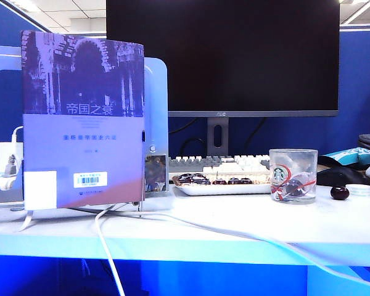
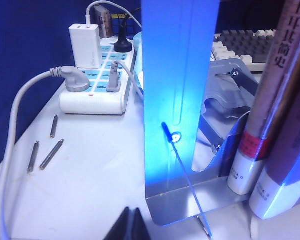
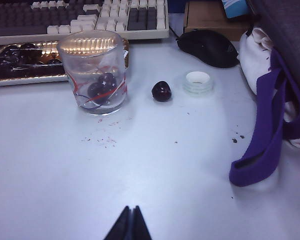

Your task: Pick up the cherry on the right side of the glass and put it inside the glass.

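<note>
The cherry [image 3: 161, 91] lay on the white table [image 3: 155, 170], just beside the glass [image 3: 92, 70] on its right in the exterior view and apart from it; a small white ring-shaped cap [image 3: 198, 82] sat near the cherry on its other side; the glass stood upright, bearing the Starbucks logo [image 1: 279, 174] and holding dark fruit at its bottom. A white tray [image 1: 222, 189] of dark fruits rested behind the glass, in front of a keyboard [image 3: 80, 20]; a black mouse [image 3: 208, 47] lay beyond the cap. The right claw [image 3: 130, 225] hung low over bare table, well short of the cherry, fingers pressed together and empty. The left claw [image 2: 131, 227] was likewise pressed together and empty, near a metal bookend [image 2: 180, 100], books [image 2: 270, 125], a power strip [image 2: 97, 85] and loose screws [image 2: 45, 150].
</note>
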You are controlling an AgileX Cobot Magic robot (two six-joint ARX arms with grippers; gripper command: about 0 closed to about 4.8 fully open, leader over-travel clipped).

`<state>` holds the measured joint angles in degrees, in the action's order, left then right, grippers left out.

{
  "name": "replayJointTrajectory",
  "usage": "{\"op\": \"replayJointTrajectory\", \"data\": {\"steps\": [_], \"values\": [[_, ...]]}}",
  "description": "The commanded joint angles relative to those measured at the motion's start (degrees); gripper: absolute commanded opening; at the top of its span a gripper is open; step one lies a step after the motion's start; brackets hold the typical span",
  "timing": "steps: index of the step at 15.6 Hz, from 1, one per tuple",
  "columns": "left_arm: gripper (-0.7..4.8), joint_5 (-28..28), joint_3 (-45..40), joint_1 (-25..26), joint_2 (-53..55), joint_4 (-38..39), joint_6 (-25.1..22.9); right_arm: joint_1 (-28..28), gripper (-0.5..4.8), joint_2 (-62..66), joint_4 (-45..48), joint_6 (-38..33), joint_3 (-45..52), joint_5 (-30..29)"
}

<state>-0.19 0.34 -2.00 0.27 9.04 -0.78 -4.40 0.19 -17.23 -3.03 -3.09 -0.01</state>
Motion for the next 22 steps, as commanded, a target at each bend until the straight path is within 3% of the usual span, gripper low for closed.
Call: {"op": "replayJointTrajectory", "data": {"steps": [1,10,12,14,17,22], "values": [[-0.05,0.22,-0.04,0.04,-0.17,0.68,-0.26,0.00,0.00,-0.02,-0.70,-0.15,0.07,0.04],[-0.05,0.22,-0.02,0.04,-0.17,0.68,-0.26,0.00,0.00,-0.02,0.55,-0.22,0.07,0.02],[-0.05,0.20,-0.04,0.04,-0.17,0.70,-0.26,0.00,0.00,-0.02,5.18,-4.85,-0.72,-1.79],[-0.05,0.22,-0.04,0.04,-0.17,0.68,-0.26,0.02,0.00,0.02,6.93,-10.93,-6.03,-1.05],[-0.05,0.22,-0.04,0.04,-0.17,0.68,-0.26,0.02,0.00,4.22,6.69,-10.93,-15.93,0.52],[-0.05,0.22,-0.04,0.04,-0.17,0.68,-0.26,0.00,0.00,33.03,-7.45,-10.91,-42.16,-0.37]]}}
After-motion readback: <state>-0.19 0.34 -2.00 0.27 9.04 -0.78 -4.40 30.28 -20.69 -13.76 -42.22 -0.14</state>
